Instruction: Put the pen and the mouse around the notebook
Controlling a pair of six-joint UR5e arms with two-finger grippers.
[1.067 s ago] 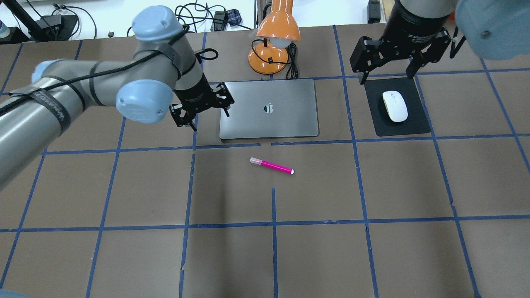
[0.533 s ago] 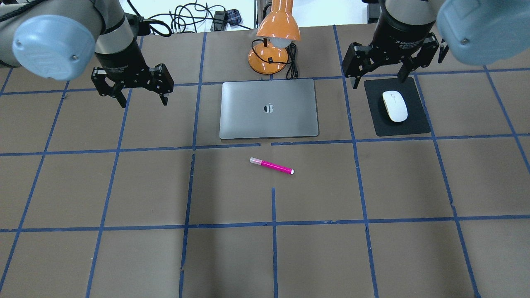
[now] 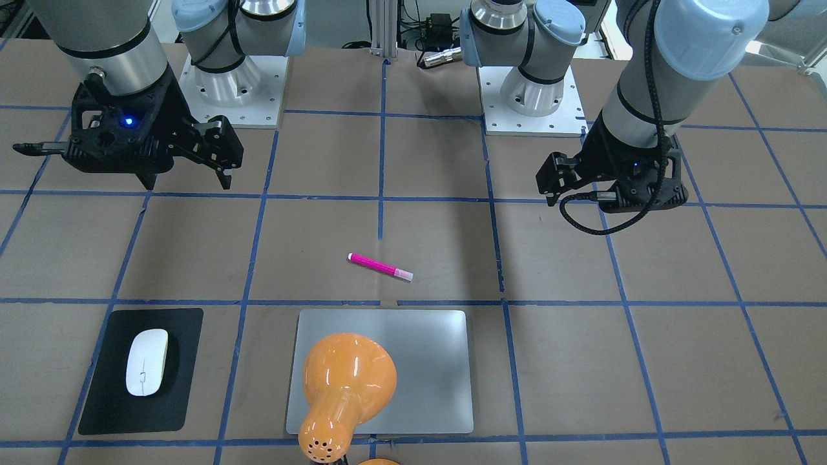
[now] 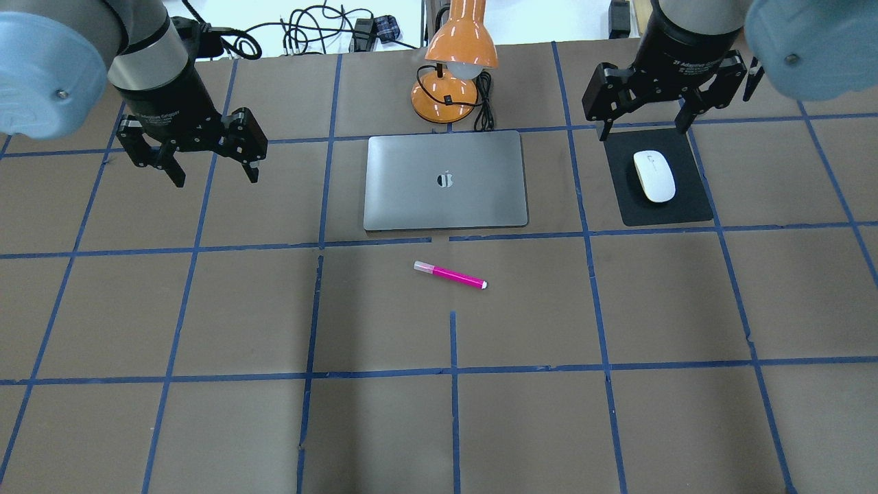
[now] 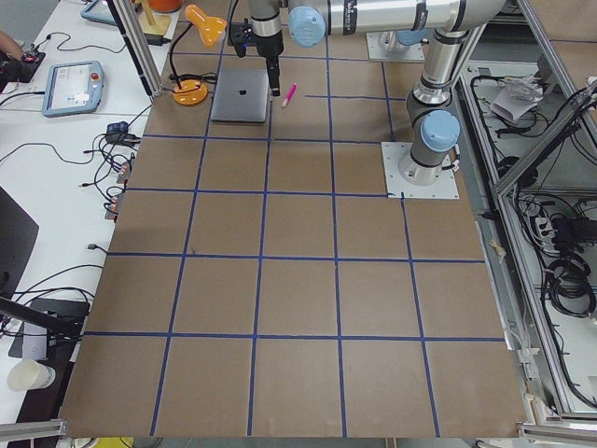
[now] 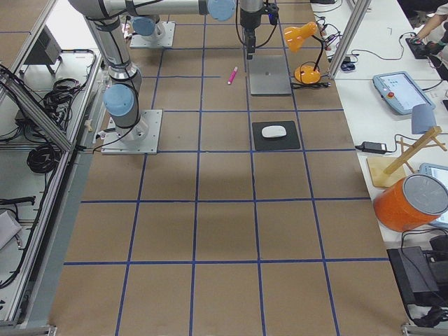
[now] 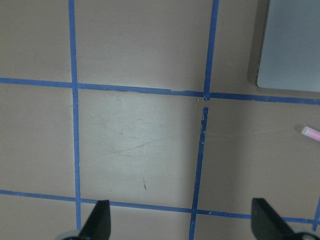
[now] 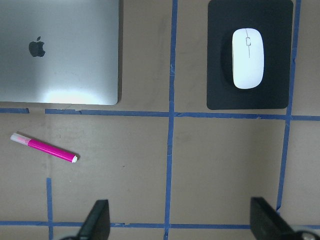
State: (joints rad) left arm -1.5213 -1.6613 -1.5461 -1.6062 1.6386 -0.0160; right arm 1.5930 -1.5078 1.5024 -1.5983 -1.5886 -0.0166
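Landmark for all positions: notebook (image 4: 446, 180), lid closed, lying flat on the table (image 4: 617, 309) with its edges square to the blue tape grid.

Pen (image 4: 450, 274): flat on the table on the robot's side of the notebook, near its front edge but clear of it, with a tape line between them. It lies at a slight diagonal, pale cap end toward the robot's left and the small white tip toward the right. Nothing touches it. The left wrist view shows only the cap end, at the frame's right edge.

Mouse (image 4: 654, 175): to the robot's right of the notebook, well apart from it, on a black mat (image 4: 694, 202). It sits near the mat's middle, long axis roughly parallel to the notebook's short side. A tape line runs between mat and notebook.

Left gripper (image 4: 217, 177): to the left of the notebook, about level with its near edge, over bare table. Fingers spread wide, nothing between them.

Right gripper (image 4: 645, 130): to the right of the notebook, on the robot's side of the mat and short of the mouse. Fingers spread wide, empty. Its height above the table is hard to read from overhead; it appears clear of the mouse.

Orange desk lamp (image 4: 459, 41): base just beyond the notebook's far edge.
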